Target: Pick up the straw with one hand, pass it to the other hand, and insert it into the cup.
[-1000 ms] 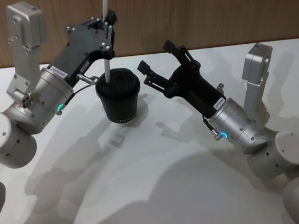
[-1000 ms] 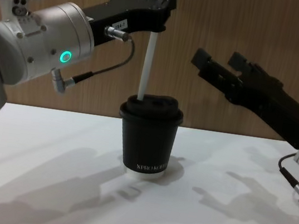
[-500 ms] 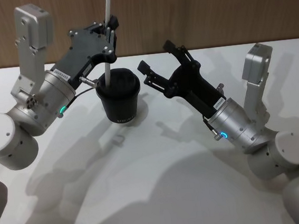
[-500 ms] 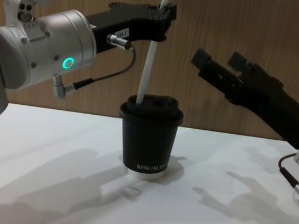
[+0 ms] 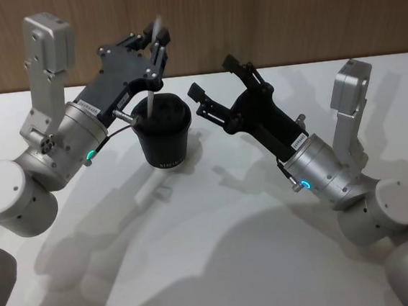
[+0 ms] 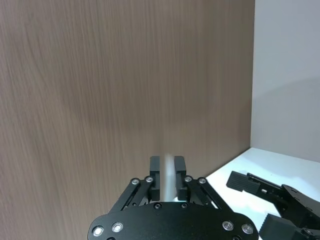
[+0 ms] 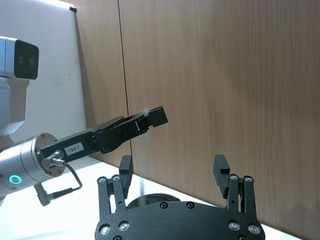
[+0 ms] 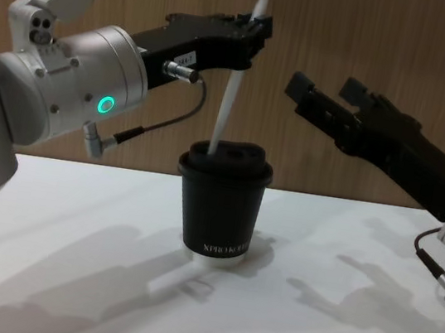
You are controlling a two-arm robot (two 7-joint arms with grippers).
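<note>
left gripper above the coffee cup, opening around the straw | straw tilted, lower end in cup lid | right gripper right of cup, fingers spread, holding nothing

I'm looking at a lab or test room, a staged robot demo cell rather than a home. What says so: a plain white table w/ just one paper cup on it, set against a flat wood-grain wall panel w/ vertical seams. A white wall adjoins the panel at a corner. Two silver arms w/ lit status rings stand over the table, cables plugged at the wrists.
</note>
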